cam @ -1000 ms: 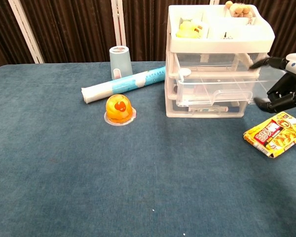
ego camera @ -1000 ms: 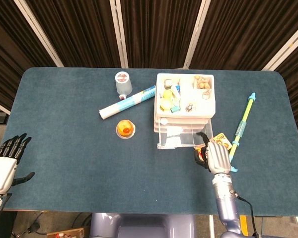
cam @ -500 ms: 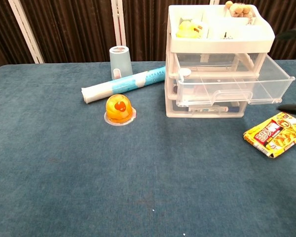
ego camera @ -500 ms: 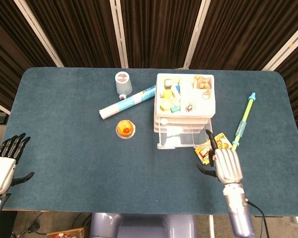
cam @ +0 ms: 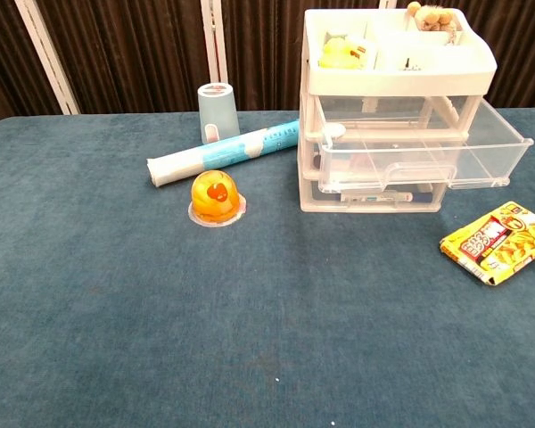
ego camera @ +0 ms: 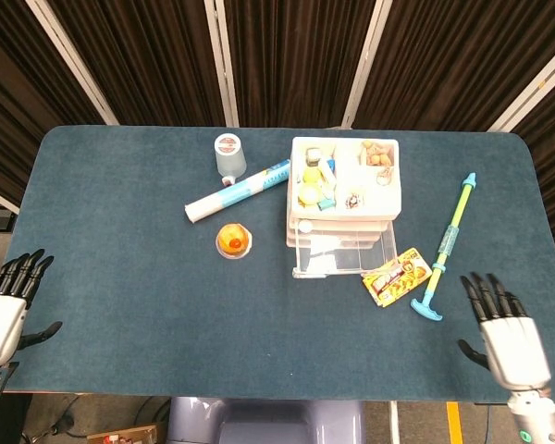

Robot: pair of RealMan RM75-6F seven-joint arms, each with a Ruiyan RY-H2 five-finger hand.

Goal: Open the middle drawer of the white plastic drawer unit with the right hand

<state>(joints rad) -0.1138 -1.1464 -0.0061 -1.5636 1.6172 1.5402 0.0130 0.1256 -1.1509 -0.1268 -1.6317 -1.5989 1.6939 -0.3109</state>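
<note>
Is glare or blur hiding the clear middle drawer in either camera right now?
Head view: sharp, evenly lit; the middle drawer reads faint, its clear plastic blending with the table, no glare. Chest view: crisp; the drawer's edges catch soft highlights, outline plain, pulled out. Both hands show only in the head view, the right one slightly blurred by motion.

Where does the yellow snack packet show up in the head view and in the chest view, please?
Head view: the snack packet lies right of centre, just off the front right corner of the drawer unit.
Chest view: the snack packet lies at the right edge, below the pulled-out middle drawer.
Shared landmark: the drawer unit.
</note>
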